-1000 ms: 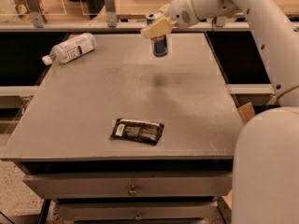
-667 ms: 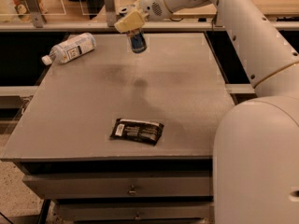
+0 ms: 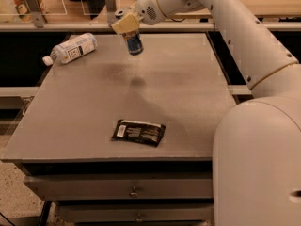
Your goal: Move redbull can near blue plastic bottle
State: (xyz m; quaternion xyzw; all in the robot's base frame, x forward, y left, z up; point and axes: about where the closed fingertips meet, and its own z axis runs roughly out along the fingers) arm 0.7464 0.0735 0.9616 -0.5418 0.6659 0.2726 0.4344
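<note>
Gripper (image 3: 129, 28): cream-tipped jaws clamped on the top of the slim blue-and-silver metal redbull can (image 3: 135, 45), held in the air over the far middle of the counter.
Bottle: clear, pale blue plastic bottle (image 3: 70, 49) with a white cap and a white label, print unreadable. It lies on its side far left, apart from the can.
Packet: flat glossy black packet (image 3: 138, 132), near the front edge.
Counter: matte grey counter (image 3: 188, 102).

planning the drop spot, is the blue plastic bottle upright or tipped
Tipped: the blue plastic bottle lies on its side on the table, cap pointing left. The gripper holds the redbull can to its right.
</note>
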